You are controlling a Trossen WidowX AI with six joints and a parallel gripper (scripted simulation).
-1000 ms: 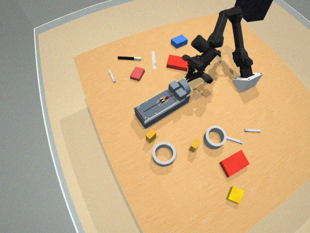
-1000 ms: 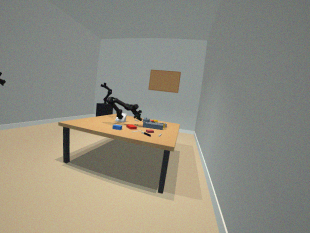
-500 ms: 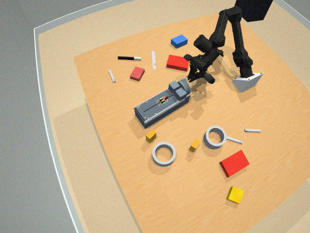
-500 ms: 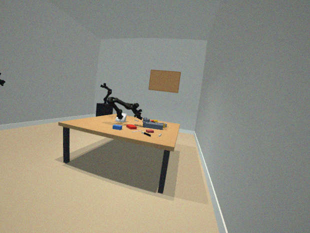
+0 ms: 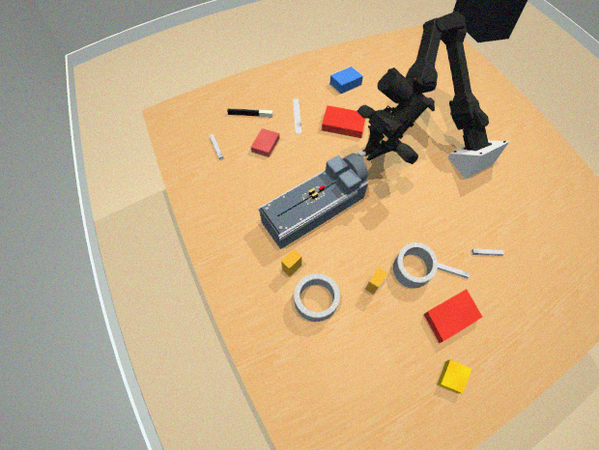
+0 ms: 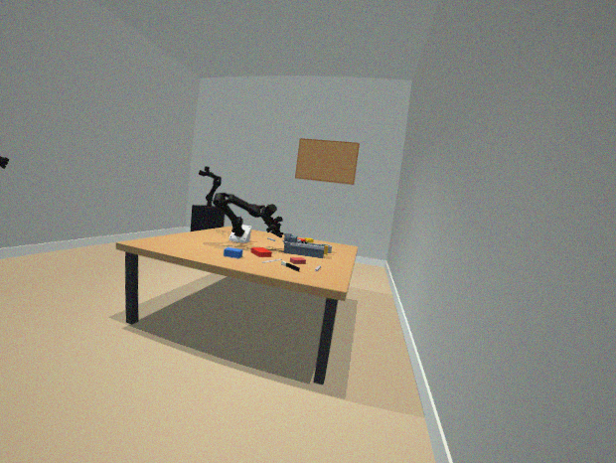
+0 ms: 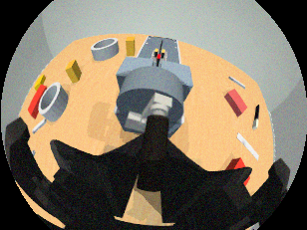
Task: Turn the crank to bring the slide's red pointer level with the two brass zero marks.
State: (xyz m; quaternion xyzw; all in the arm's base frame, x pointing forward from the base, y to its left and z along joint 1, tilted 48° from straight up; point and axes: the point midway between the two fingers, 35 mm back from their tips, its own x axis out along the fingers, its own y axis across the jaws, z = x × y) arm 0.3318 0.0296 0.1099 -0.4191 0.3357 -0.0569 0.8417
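The slate-grey machine (image 5: 290, 218) (image 6: 303, 249) lies on the table, its slot running away from the crank end. The red pointer (image 5: 322, 187) (image 7: 158, 57) stands a little to the crank side of the two brass marks (image 5: 313, 192) (image 7: 162, 51), not level with them. The round grey hub (image 7: 145, 81) carries a light grey crank arm (image 7: 160, 103). The dark crank handle (image 7: 156, 130) sticks out towards my wrist. My gripper (image 5: 367, 154) (image 6: 280, 234) (image 7: 153, 138) is shut on the handle. The fingertips are hard to make out against it.
A red block (image 5: 343, 121) (image 6: 260, 251) lies close beside my gripper, with a blue block (image 5: 346, 79) behind it. Two grey rings (image 5: 317, 317) (image 5: 415, 280), orange blocks (image 5: 291, 263) (image 5: 376, 281) and small bars lie around the machine. Another black arm (image 6: 214, 186) stands beyond the table.
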